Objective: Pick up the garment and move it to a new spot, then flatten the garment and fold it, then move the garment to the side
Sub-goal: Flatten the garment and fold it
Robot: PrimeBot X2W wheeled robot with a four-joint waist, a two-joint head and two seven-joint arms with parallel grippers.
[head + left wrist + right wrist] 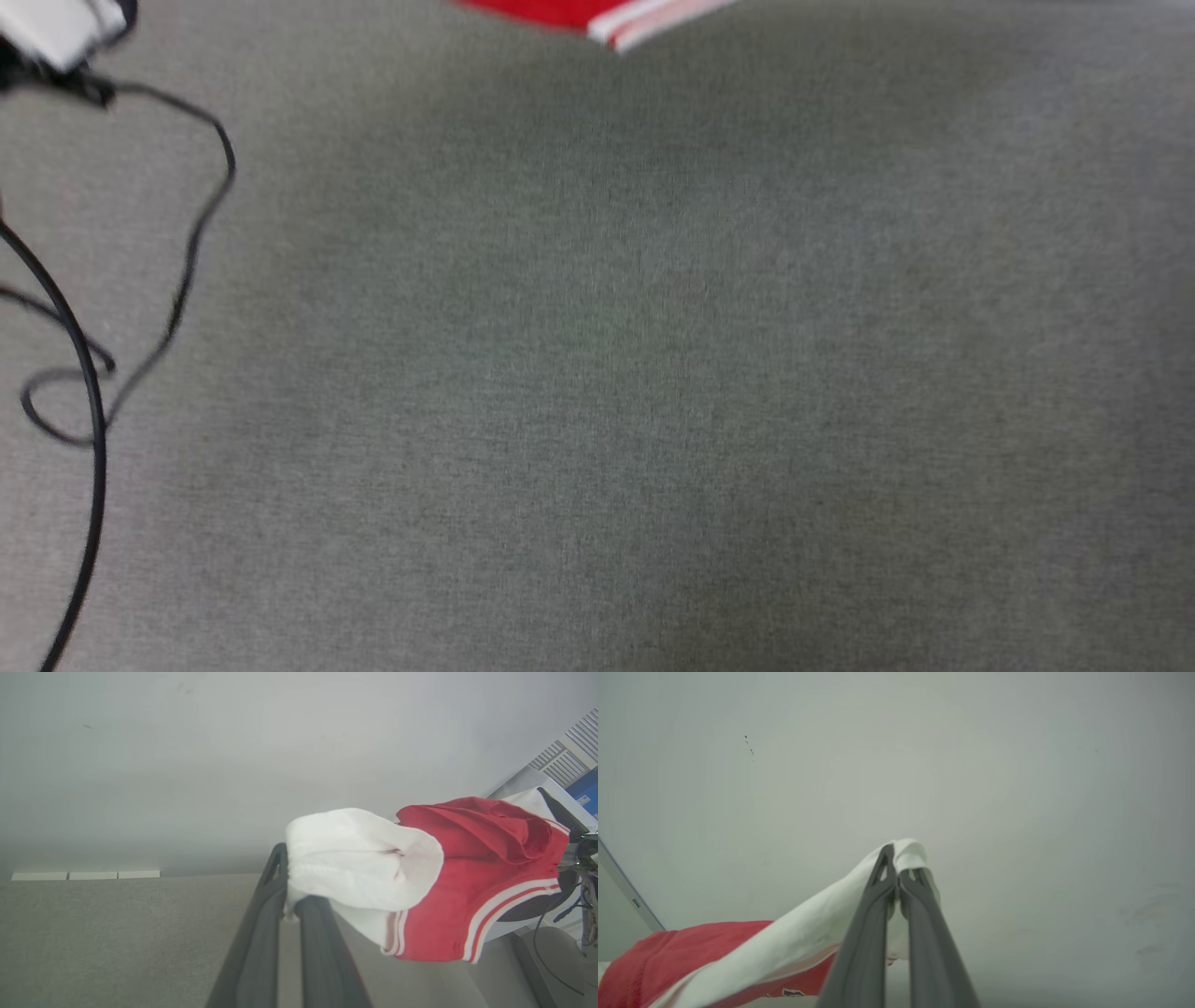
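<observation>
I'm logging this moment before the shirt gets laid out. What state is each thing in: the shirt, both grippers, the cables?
garment: held up, bunched, not flattened or folded.
left gripper: shut on the garment's white sleeve fabric.
right gripper: shut on white garment fabric.
cables: loose, curled on the grey surface.

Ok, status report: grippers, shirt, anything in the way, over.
Left gripper shut on a white sleeve, right gripper shut on white cloth too. The garment slung between them. Loose black cable on grey surface, far left.
</observation>
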